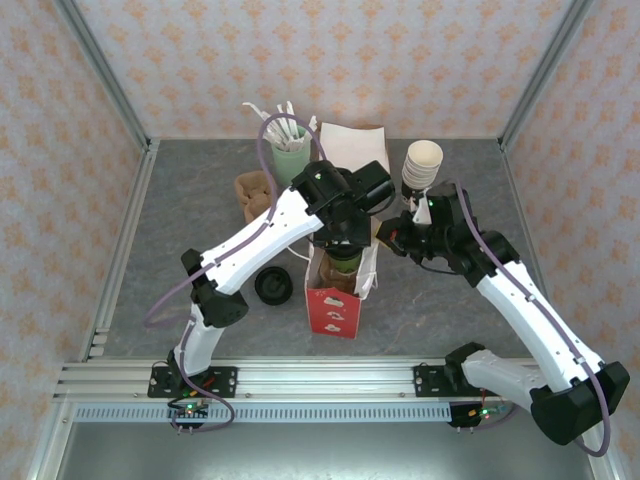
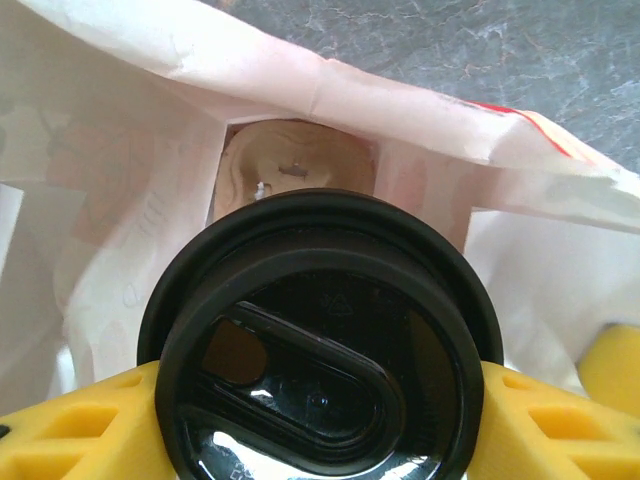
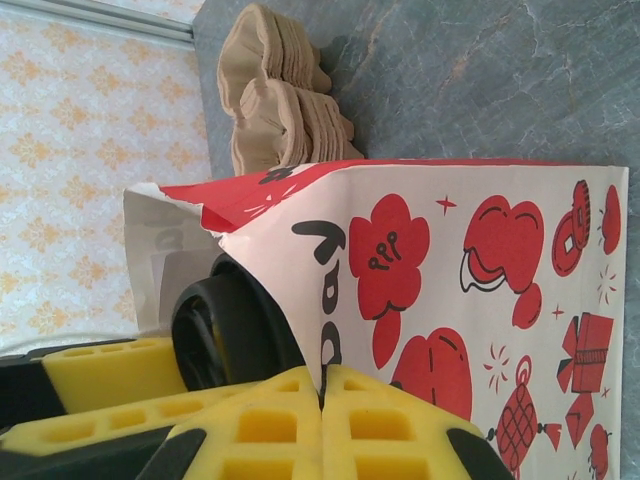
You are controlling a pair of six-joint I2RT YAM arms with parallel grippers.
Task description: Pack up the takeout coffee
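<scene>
Takeout coffee's [image 1: 345,263] glossy lid [image 2: 320,350] sits in creased bag [image 3: 480,300].

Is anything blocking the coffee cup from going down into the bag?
Nothing visible blocks it. The left gripper holds the takeout coffee at the open mouth of the bag, and the right gripper pinches the bag's edge. A brown thing lies deep inside, below the cup.

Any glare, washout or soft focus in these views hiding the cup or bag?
Top external: even light, soft shadows, sharp. Left wrist: the takeout coffee shows small glare spots on its lid; the paper bag's inner walls wash out to near white; the left end effector's yellow fingers are soft. Right wrist: bag print crisp, the right end effector's fingers slightly blurred.
</scene>
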